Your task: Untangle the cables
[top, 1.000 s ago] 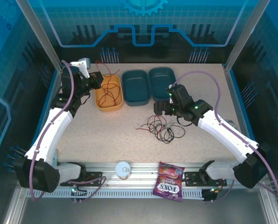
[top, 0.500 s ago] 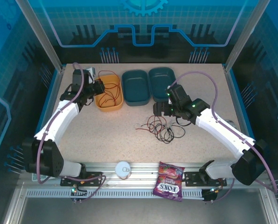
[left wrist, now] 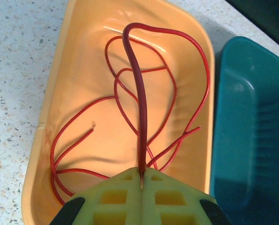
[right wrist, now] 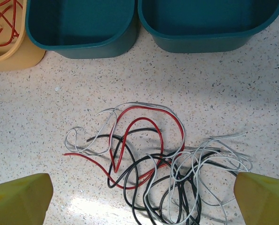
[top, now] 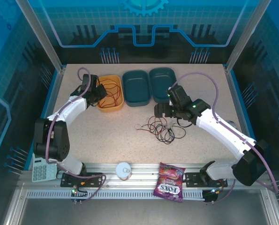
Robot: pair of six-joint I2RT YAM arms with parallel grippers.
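Ringing cables: bins, sweets, apparently calculator.

You can read one brand: FOX'S, in white letters on the purple sweet bag that lies across the rail at the near edge of the table. The smaller print on that bag is too fine for you to make out. The calculator at the near left has keys, but their marks are too small to read.
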